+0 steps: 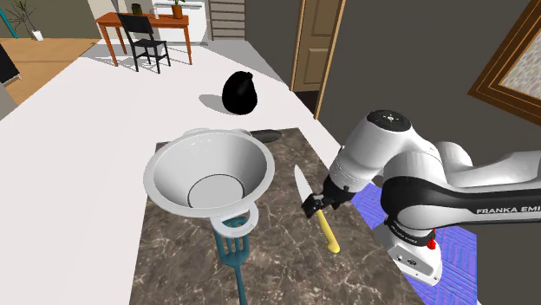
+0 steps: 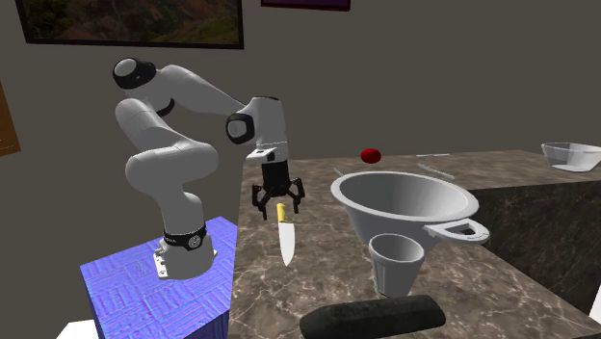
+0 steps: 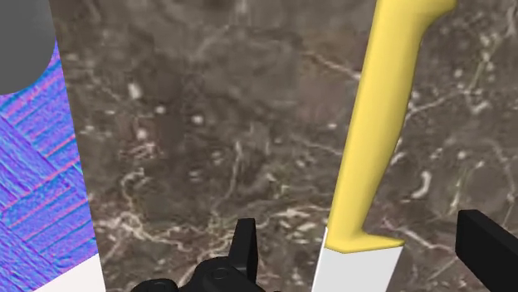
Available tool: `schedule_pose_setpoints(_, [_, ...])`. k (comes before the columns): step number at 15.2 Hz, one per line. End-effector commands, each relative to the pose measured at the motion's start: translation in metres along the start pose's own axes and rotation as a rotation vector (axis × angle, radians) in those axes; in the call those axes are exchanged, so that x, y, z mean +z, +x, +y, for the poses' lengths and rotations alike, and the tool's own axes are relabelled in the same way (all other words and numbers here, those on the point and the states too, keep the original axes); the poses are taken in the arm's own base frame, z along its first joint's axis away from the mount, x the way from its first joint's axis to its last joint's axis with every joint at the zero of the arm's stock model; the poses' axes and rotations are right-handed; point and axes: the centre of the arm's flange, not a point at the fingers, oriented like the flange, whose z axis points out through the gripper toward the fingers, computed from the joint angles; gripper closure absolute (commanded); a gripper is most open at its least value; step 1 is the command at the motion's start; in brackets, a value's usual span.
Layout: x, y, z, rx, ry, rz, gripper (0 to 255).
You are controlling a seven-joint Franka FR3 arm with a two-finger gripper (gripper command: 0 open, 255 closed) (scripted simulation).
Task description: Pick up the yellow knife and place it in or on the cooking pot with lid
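— What's there, big to small?
— 1 counter [image 1: 173, 260]; 1 white pot [image 1: 251, 165], left of centre in the shoulder view; 1 yellow-handled knife [image 3: 375, 149] lying flat, right of centre.
— And you?
— My gripper [image 1: 316, 205] hangs wide open and empty, straddling the knife where handle meets blade. Blade points upper left, handle lower right.

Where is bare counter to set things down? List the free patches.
Free: marble between knife and spatula, and the strip between knife and blue stand. Crowded: beside the pot, where cup and spatula sit close.
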Motion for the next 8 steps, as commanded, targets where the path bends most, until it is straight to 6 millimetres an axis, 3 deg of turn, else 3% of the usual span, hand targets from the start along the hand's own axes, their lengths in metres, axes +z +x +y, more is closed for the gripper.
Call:
schedule_pose_setpoints(1, [0.0039, -0.0003, 0.0003, 0.000, 0.001, 0.001, 0])
schedule_pose_setpoints(7, [0.0039, -0.0003, 0.0002, 0.000, 0.001, 0.001, 0])
schedule_pose_setpoints(8, [0.0039, -0.0003, 0.0002, 0.000, 0.001, 0.001, 255])
